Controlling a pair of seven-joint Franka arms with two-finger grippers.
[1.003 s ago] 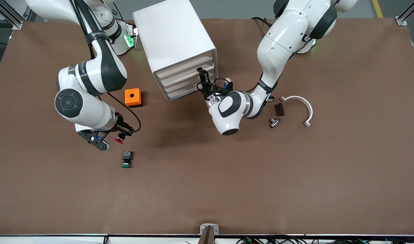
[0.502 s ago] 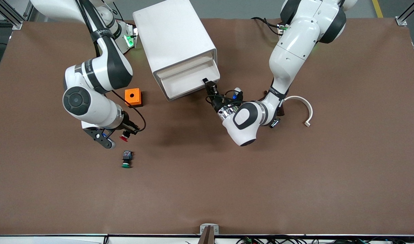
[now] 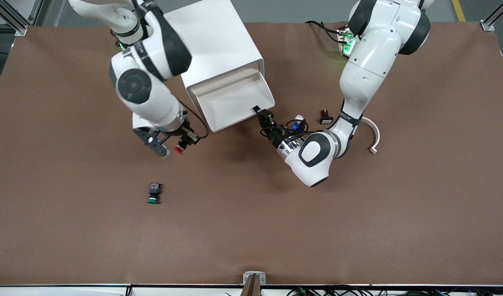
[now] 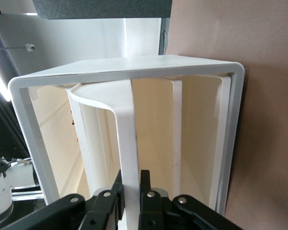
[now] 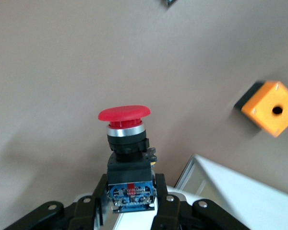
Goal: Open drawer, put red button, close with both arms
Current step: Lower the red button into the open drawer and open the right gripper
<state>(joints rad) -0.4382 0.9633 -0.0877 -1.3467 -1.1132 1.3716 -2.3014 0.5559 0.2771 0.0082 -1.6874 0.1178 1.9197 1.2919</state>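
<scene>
green button (image 3: 153, 194) lies on the bench (image 3: 251, 230), nearest the camera; right gripper (image 3: 183, 143) is up over the bench just beside the open drawer (image 3: 235, 107), pinching the red button (image 3: 178, 149), cap pointing away from the fingers; left gripper (image 3: 263, 115) is clamped on the drawer's front edge; white cabinet (image 3: 210, 45) holds the drawer; black clip (image 3: 325, 117) and white curved piece (image 3: 374, 133) lie toward the left arm's end.
</scene>
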